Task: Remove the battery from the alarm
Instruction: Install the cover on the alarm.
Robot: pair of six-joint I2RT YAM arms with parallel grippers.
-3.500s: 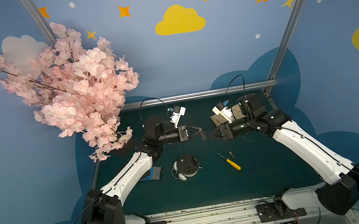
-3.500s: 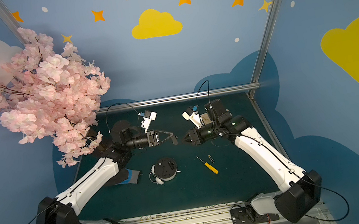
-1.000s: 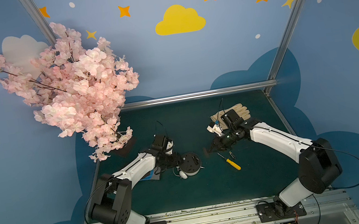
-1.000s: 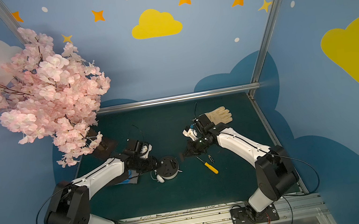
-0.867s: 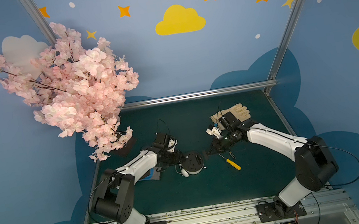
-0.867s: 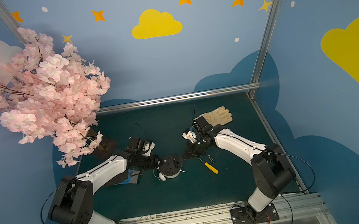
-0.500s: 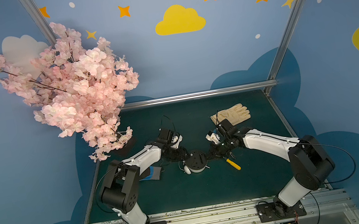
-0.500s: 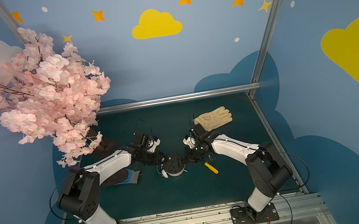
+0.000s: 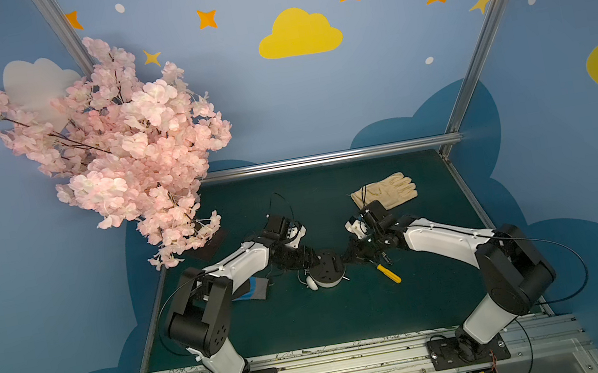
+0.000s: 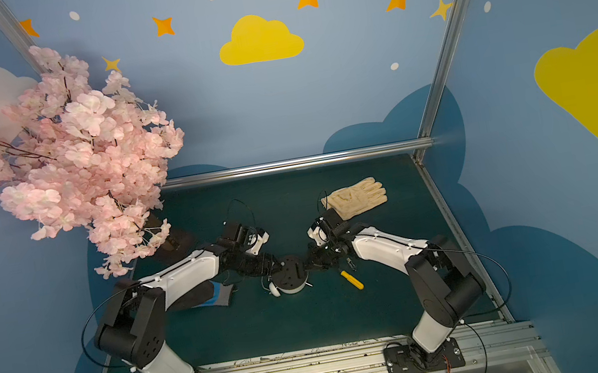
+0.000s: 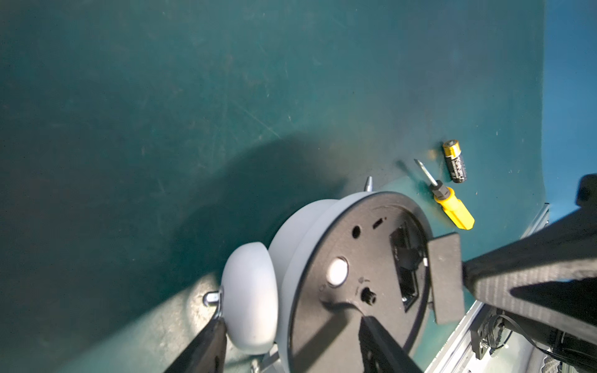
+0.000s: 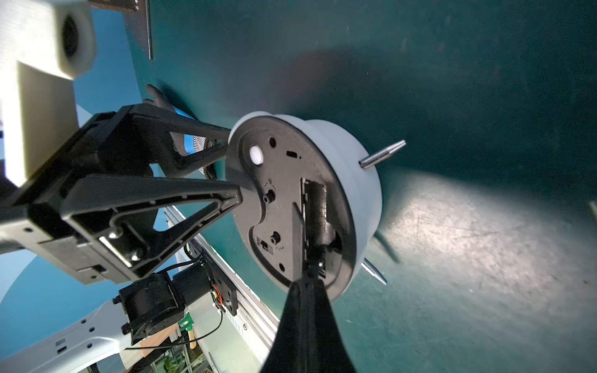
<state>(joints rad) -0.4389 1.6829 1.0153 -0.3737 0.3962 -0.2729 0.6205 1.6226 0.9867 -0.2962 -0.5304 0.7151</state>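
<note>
Screwdriver (image 9: 390,275), yellow-handled, lies nearest on the green mat (image 9: 312,325). The battery (image 11: 455,165) lies on the mat just beside its blade, apart from the clock. The alarm (image 9: 327,271) lies face down with the dark back panel upward and its compartment cover (image 11: 445,277) off. The left gripper (image 11: 290,321) is open: one finger stands beside a white bell (image 11: 250,297), the other is over the back panel. The right gripper (image 12: 309,284) is closed on the loose cover, its tip at the edge of the open compartment. What is inside the compartment I cannot tell. Farther back lies a beige glove (image 9: 386,191), and a pink blossom branch (image 9: 119,152) hangs over the far left corner.
</note>
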